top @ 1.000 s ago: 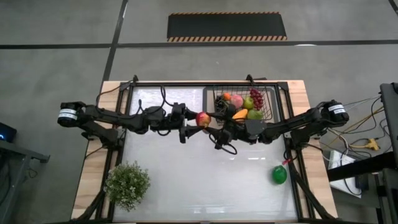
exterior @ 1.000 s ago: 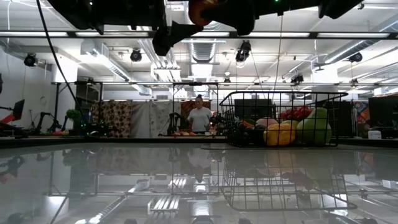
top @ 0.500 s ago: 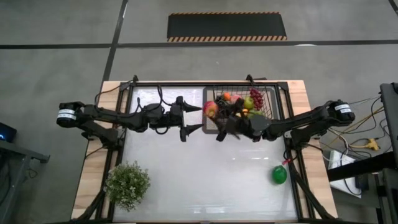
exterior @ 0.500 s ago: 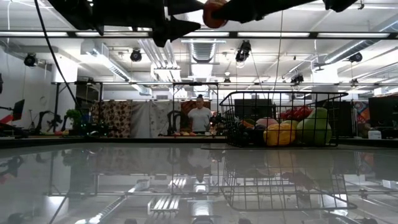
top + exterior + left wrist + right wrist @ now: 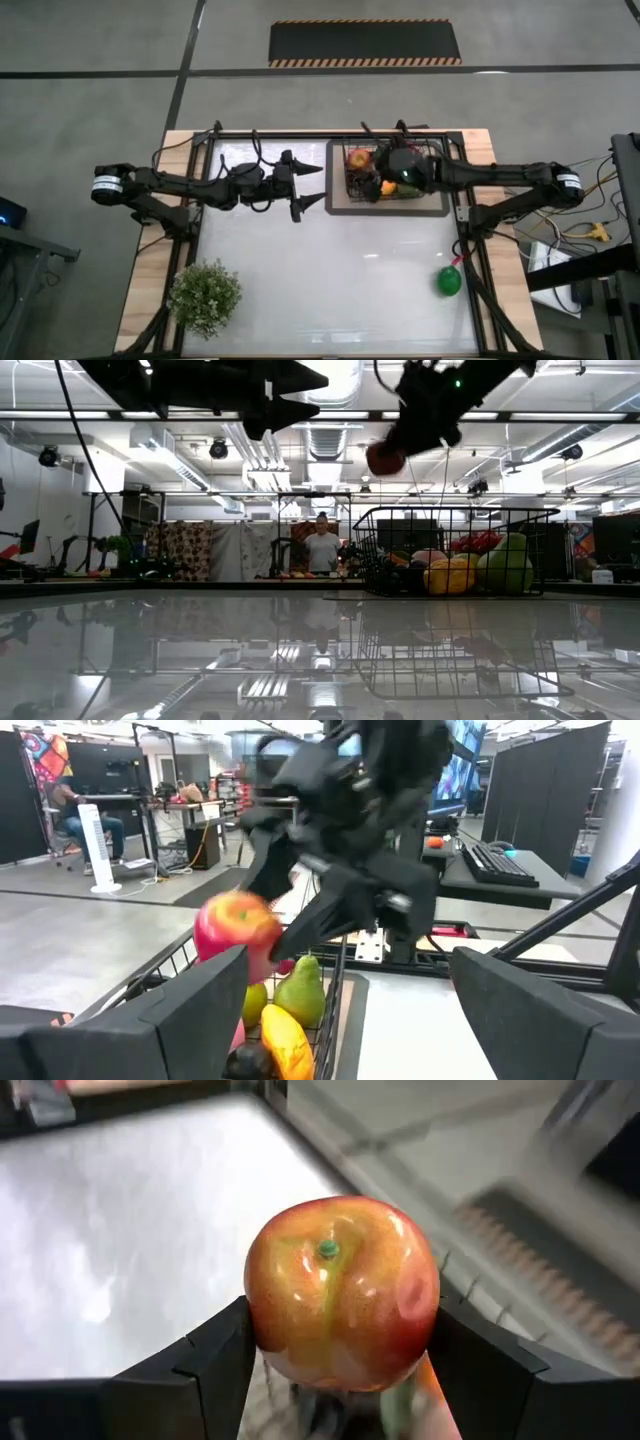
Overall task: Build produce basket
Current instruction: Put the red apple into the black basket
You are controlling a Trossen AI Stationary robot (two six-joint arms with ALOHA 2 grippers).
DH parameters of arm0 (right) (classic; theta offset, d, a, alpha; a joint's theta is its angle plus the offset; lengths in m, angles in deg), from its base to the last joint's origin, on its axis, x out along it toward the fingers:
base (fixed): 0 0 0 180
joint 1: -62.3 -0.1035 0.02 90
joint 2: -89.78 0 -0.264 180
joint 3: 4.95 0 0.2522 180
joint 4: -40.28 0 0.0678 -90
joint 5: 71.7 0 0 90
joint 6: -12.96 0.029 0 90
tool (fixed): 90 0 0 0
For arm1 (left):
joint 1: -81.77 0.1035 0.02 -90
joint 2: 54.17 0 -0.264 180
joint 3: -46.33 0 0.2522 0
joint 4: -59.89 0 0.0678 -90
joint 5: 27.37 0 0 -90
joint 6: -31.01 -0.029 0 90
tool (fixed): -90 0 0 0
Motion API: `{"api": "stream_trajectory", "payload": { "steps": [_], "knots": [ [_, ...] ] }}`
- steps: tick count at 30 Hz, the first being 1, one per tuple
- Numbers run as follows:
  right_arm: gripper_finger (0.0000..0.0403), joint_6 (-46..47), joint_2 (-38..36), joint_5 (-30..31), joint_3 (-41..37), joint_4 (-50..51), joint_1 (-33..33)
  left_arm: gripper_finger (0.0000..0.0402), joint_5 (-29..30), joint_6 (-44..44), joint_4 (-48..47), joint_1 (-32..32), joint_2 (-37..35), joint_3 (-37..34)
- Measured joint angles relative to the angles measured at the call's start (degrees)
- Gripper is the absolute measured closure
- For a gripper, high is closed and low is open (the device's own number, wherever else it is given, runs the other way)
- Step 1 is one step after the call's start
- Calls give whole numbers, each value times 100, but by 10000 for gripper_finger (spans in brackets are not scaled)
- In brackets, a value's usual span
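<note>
My right gripper reaches in from the table's right and is shut on a red apple, hanging over the left end of the black wire basket. The basket stands at the table's far right and holds a pear, a mango, grapes and other fruit. My left gripper is open and empty, level above the table just left of the basket. One green fruit lies on the table near the right edge. My right gripper pinches the red apple by its two opposite sides, one finger on each flank. The apple's stem end faces the wrist camera. The fingers slant down from the table's right. The apple is lifted clear, above the basket's left rim.
A bushy potted plant stands at the near left corner. The white tabletop between plant and green fruit is bare. A person stands in the room far behind the table.
My right gripper has carried the red apple from in front of my left gripper toward the table's far right. It has tipped downward, and the apple now hangs lower, over the basket's left end. My left gripper has stayed open in place.
</note>
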Motion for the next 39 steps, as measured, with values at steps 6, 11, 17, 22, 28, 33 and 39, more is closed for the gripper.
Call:
{"api": "stream_trajectory", "payload": {
  "steps": [6, 11, 17, 22, 28, 33, 39],
  "knots": [
    [156, 664, 169, -1682, 50, 928, 835, 72, 0, 11, 6, 0, -2, -35],
    [156, 876, 335, -2305, 60, 1537, 1329, 72, -2, 14, 0, -2, -4, -66],
    [156, 877, 696, -2441, -14, 1603, 1398, 72, -2, 11, 2, -2, -4, -66],
    [156, 866, 1065, -2439, -15, 1548, 1392, 72, -2, 9, 4, -1, -4, -66],
    [156, 768, 1299, -2607, 39, 1506, 1387, 72, -4, 7, 4, 0, -4, -66],
    [153, 796, 1375, -2865, 50, 1432, 1390, 72, -4, 4, 7, 2, -4, -66],
    [116, 835, 1437, -2852, 50, 1404, 1392, 72, -4, 4, 9, 2, -4, -66]
  ]
}}
